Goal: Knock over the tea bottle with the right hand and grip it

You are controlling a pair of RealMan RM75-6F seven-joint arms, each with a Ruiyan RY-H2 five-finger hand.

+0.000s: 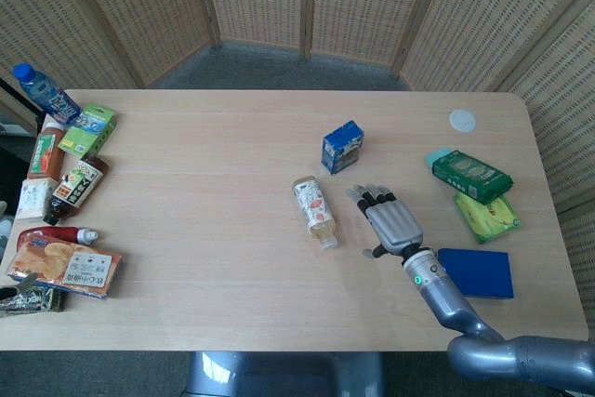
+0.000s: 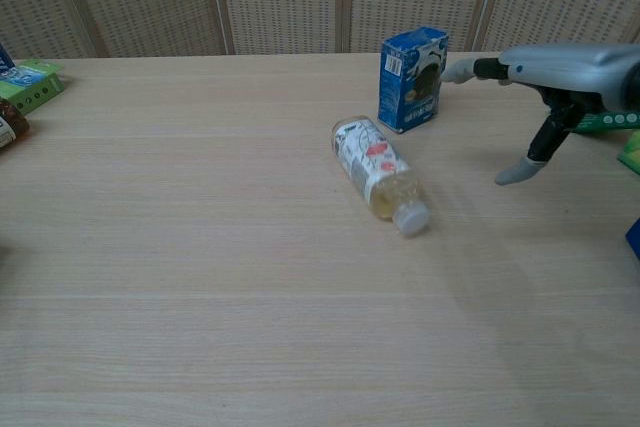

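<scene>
Gripping is the step in hand, to judge from how things lie: the tea bottle [image 1: 314, 212] is already down on its side on the table [image 1: 204, 258], so only the hold remains. The right hand [image 1: 390, 222] hovers just beside it, on its right, with its fingers spread and nothing in them; the chest view shows a thumb hanging down toward the wood and the hand [image 2: 545, 72] clear of the bottle [image 2: 378, 173]. The bottle lies at a slant, its white cap pointing toward the robot and its base away toward the blue carton [image 1: 341, 147], which stands upright beyond the fingertips and apart from the bottle. The next move probably calls for the hand to swing leftward and come down across the labelled middle of the bottle, fingers over the far side and thumb on the near side, since a round body may roll if pushed from one side only. Room is ample left of the bottle and toward the robot. On the hand's other side lie a blue flat pack [image 1: 475, 272] and green packets [image 1: 471, 175], well clear of that path. The left hand just shows at the left edge of the head view.
</scene>
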